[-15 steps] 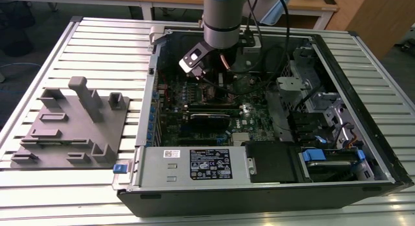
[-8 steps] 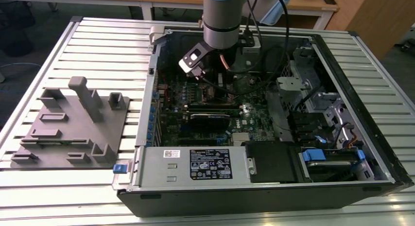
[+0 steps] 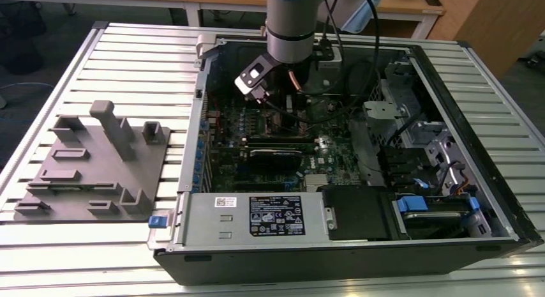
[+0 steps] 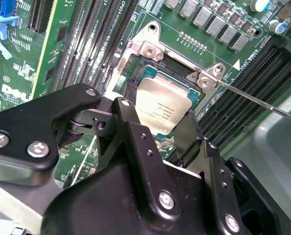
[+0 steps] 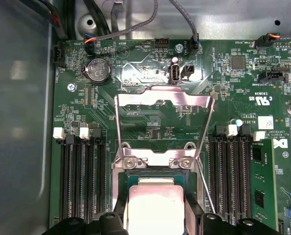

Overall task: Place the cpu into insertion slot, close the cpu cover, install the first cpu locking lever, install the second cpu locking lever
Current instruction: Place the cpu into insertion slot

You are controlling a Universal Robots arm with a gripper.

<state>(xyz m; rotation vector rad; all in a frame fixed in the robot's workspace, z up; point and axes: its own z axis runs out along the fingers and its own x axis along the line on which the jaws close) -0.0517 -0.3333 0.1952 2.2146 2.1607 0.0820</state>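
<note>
In both wrist views the cpu, a flat silver square, lies in or just over the insertion slot on the green board. My gripper has a black finger on each of two opposite edges of it and looks shut on it. In the first wrist view the cpu sits between the same fingers, below the hinge plate. The cpu cover, a thin silver frame, stands swung up and open behind the slot. A thin locking lever sticks out free from the slot's corner. The arm reaches into the open case.
Black memory slots flank the socket on both sides. Cables run along the board's edge by the case wall. In the exterior view a labelled grey box sits at the case front, and a grey fixture plate lies at that view's left.
</note>
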